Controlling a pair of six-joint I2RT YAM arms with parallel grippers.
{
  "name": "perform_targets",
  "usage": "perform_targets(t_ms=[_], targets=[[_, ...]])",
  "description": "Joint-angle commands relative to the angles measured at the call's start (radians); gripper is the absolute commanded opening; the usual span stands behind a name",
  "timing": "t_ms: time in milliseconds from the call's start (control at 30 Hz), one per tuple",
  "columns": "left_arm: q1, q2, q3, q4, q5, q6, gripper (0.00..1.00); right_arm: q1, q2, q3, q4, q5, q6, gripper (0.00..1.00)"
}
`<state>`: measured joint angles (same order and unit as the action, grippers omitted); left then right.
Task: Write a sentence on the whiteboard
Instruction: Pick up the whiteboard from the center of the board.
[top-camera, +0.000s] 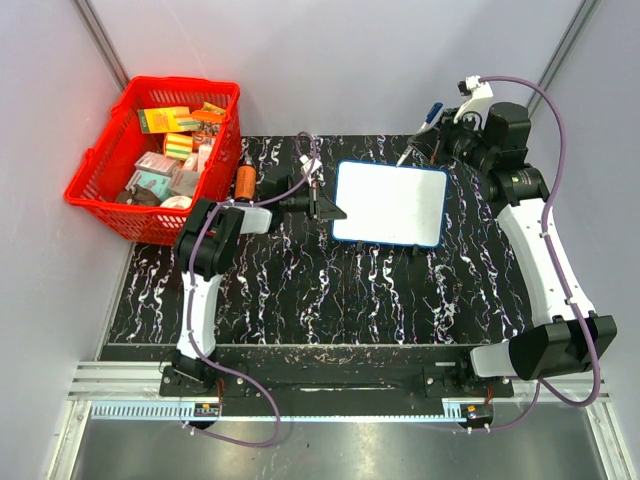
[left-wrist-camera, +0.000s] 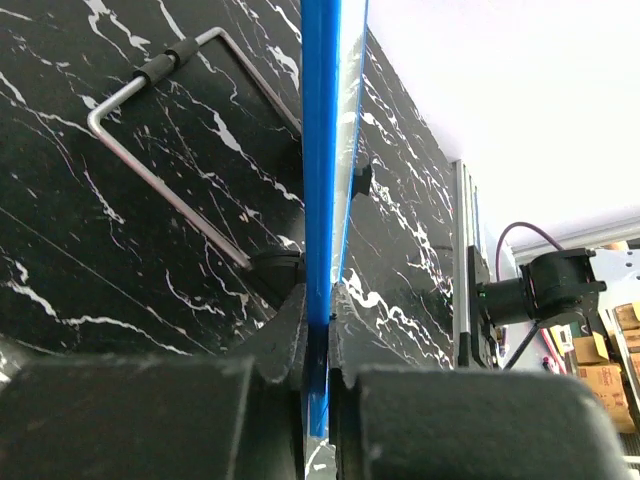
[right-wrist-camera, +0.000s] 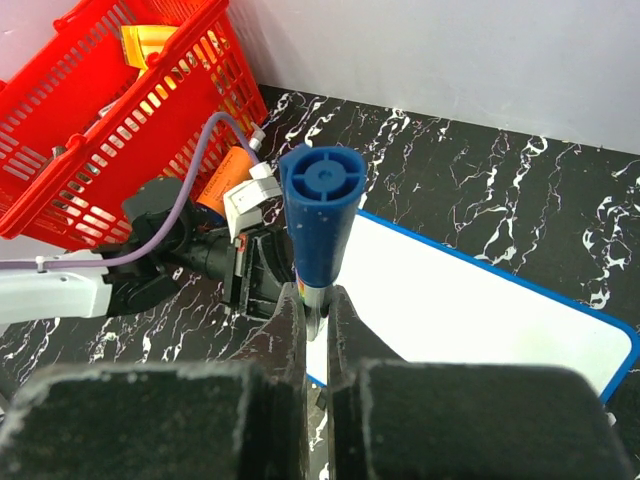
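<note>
Surface: black marbled table (top-camera: 300, 290) with pale walls behind; a red basket (top-camera: 100, 185) of small packs sits at upper left of the top view.
Whiteboard: the whiteboard (top-camera: 390, 203) lies at upper centre of the table, its white face blank; no sentence shows yet.
Left gripper: the left gripper (left-wrist-camera: 318, 300) is clenched on the board's blue rim at its left edge; keep that hold firm so the board cannot slide under the strokes.
Right gripper: the right gripper (right-wrist-camera: 316, 318) is clenched on a blue marker (right-wrist-camera: 320, 215), poised above the middle of the board's upper edge.
Step in hand: you should bring the tip down near the upper left of the white face, press lightly, and keep the letters small.
Room: open table lies below the board; the basket and left arm crowd its left side.
</note>
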<state>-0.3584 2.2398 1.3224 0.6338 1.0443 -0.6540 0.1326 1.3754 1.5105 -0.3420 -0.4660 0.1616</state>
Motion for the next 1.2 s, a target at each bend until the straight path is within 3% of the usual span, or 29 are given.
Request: perform_targets(t_ms=[0,833,1167], targets=[[0.016,-0.058,-0.081,-0.046,-0.11,0.123,0.0,-0.008,-0.035,0.004,0.041,-0.025,0.007,0.0],[0.022,-0.229,-0.474,0.038,-0.153,0.221,0.0,-0.011,-0.016,-0.03,0.077,-0.074,0.032,0.0],[0.024,-0.273,-0.402,-0.132,-0.159,0.315,0.0,-0.011,-0.022,-0.081,0.132,-0.18,0.013,0.0]])
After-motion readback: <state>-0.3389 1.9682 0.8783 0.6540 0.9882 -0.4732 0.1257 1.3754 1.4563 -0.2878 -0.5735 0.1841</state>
